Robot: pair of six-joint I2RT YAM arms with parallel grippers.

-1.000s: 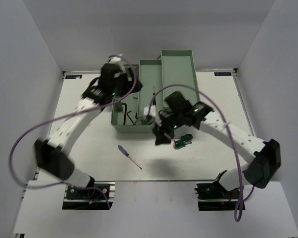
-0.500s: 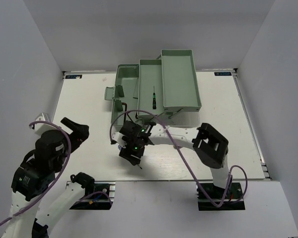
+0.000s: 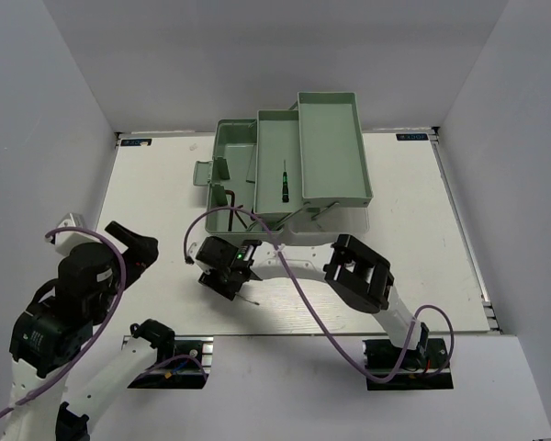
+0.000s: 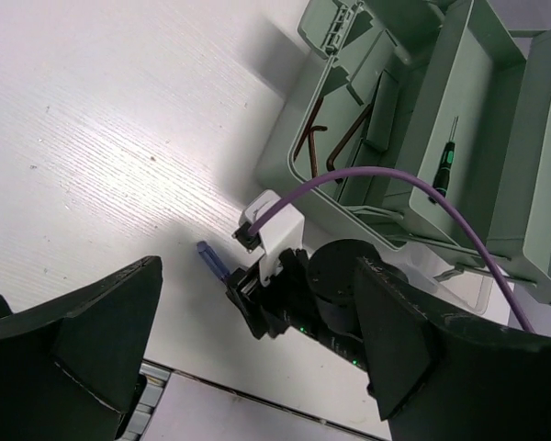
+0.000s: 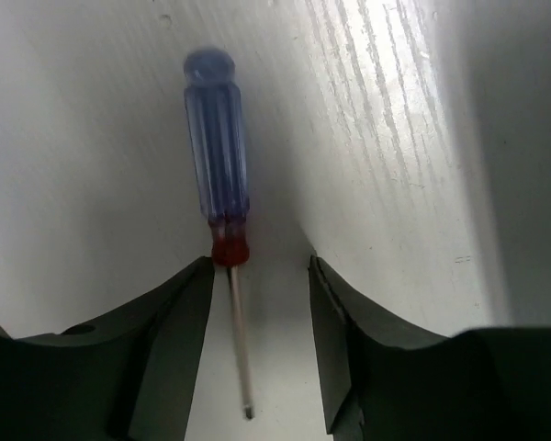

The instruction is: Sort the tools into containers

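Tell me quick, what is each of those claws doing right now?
Left gripper: open, empty.
Right gripper: open, jaws either side of the blue-handled screwdriver, not closed on it.

From the top, fixed high behind both arm bases, looks steeply down over the whole desk (image 3: 147, 184) and toolbox (image 3: 335, 138). From the left wrist, held high off the near left, faces down between its own wide jaws at the same toolbox, the right arm (image 4: 335, 285) and a blue-handled screwdriver (image 4: 208, 254). From the right wrist, almost on the desk, stares along that screwdriver at close range
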